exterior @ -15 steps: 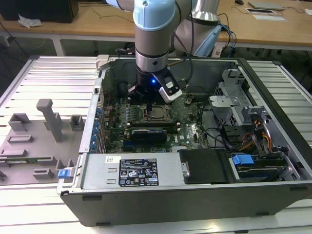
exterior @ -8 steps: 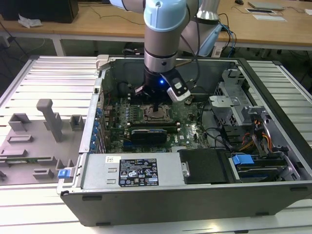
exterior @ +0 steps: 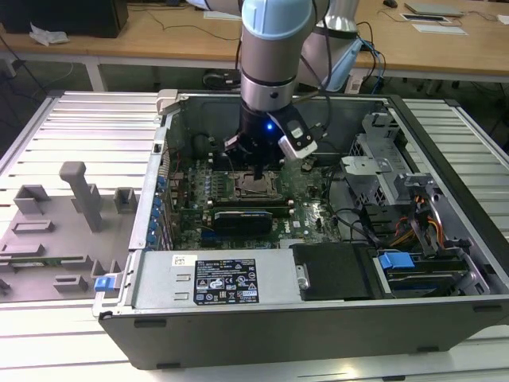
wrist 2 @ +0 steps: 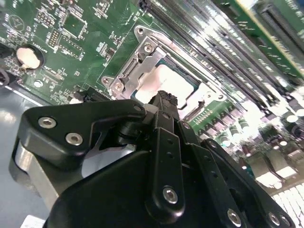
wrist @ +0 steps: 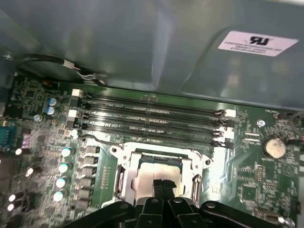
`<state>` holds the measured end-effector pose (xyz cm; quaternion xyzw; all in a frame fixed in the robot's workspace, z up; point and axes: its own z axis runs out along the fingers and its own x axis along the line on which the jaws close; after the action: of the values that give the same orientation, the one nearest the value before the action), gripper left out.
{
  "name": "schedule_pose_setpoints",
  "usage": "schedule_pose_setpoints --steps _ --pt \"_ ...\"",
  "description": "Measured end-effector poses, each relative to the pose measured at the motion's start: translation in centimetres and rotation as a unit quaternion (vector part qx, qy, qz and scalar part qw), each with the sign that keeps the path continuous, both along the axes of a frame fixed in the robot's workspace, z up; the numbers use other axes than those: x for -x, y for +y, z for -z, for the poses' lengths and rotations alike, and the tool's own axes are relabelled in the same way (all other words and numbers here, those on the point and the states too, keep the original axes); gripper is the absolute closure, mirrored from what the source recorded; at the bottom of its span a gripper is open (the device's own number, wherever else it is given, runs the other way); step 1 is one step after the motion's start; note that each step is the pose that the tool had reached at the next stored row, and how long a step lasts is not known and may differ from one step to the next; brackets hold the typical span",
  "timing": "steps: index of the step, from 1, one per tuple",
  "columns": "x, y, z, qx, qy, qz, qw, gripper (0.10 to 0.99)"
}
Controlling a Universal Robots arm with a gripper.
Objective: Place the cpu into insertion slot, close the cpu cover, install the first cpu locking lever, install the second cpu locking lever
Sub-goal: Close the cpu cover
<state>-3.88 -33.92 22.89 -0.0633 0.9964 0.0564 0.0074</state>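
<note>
The hand (wrist: 161, 184) is pinched shut on nothing, its tips right over the cpu (wrist: 146, 175). The cpu lies in the insertion slot (wrist: 159, 156). The cpu cover (wrist: 199, 164) looks down around it. I can't tell if the levers are locked. The open computer case (exterior: 238, 326) holds the green board (wrist: 256, 183).

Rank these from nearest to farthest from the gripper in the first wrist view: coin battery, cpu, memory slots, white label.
1. The cpu, right under the gripper tips.
2. The memory slots, in a row just beyond the cpu.
3. The coin battery, off to one side.
4. The white label, on the case wall.
</note>
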Motion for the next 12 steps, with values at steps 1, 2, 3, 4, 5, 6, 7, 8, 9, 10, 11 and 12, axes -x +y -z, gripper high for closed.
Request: schedule_pose_setpoints --steps 1,2,3,4,5,6,7,8,9,10,11,12 --pt "0.0 0.0 -0.25 0.0034 0.0 0.0 1.0 0.98" --pt "0.0 0.0 -0.53 0.008 0.0 0.0 1.0 0.98" --pt "0.0 0.0 -0.82 0.0132 0.0 0.0 0.9999 0.98" --pt "0.0 0.0 -1.05 0.0164 0.0 0.0 0.9999 0.98" --pt "0.0 0.0 -1.47 0.021 0.0 0.0 0.9998 0.98" --pt "0.0 0.0 -1.66 0.0229 0.0 0.0 0.9997 0.98" --pt "-0.01 0.0 -1.8 0.0244 0.0 0.0 0.9997 0.98" --pt "-0.01 0.01 -1.83 0.025 0.0 0.0 0.9997 0.98" --pt "0.0 0.01 -1.83 0.0252 -0.0001 0.0 0.9997 0.98" --pt "0.0 0.01 -1.83 0.0253 0.0 0.0 0.9997 0.98" --pt "0.0 0.01 -1.84 0.0254 0.0 0.0 0.9997 0.98" --pt "0.0 0.01 -1.84 0.0255 0.0 0.0 0.9997 0.98"
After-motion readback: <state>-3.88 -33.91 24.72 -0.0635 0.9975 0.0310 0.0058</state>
